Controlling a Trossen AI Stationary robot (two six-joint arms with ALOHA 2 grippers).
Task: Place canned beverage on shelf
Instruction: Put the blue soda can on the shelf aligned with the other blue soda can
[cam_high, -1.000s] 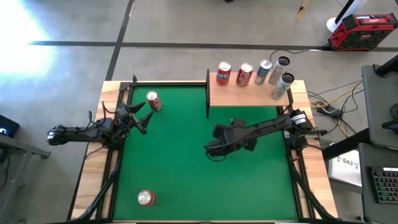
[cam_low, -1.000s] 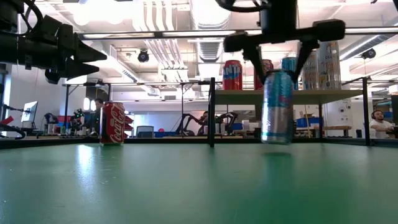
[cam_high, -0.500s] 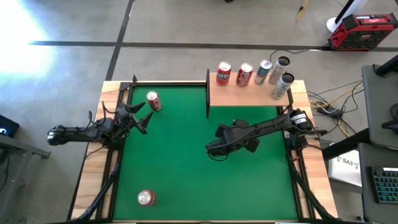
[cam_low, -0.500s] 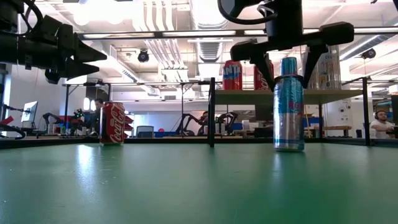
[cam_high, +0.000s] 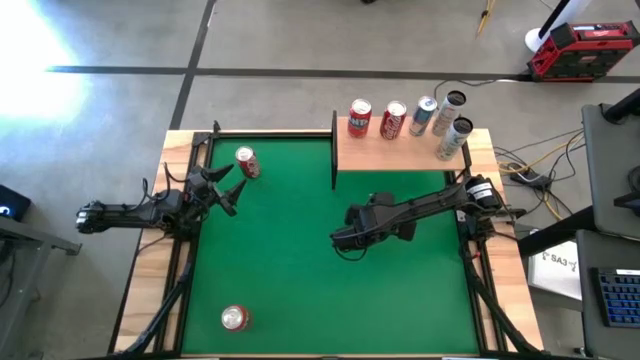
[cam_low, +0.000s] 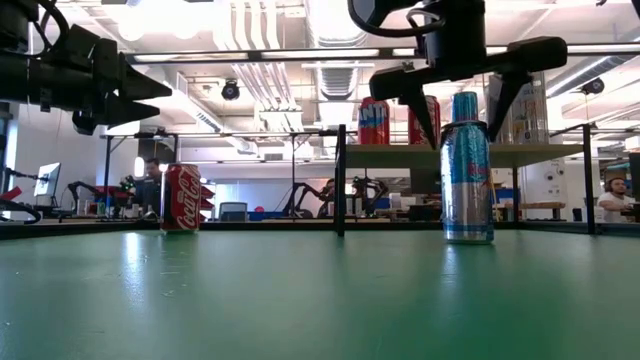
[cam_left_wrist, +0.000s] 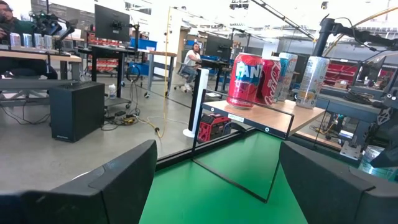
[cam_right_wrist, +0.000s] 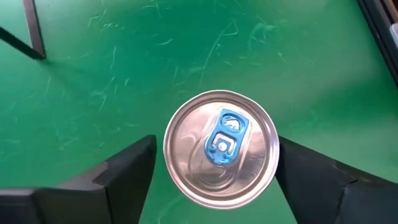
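The high view looks straight down on the whole table. The low view sits at felt level, facing the shelf (cam_low: 470, 152) at upper right. The left wrist view looks level across at that shelf (cam_left_wrist: 280, 113). The right wrist view looks straight down, close above a can (cam_right_wrist: 221, 148).

A grey concrete floor (cam_high: 300, 40) crossed by dark tape lines surrounds the table; beyond, desks (cam_left_wrist: 37, 59) with monitors (cam_left_wrist: 112, 25), a red toolbox (cam_high: 583, 50) and exposed ceiling ducts (cam_low: 270, 50).
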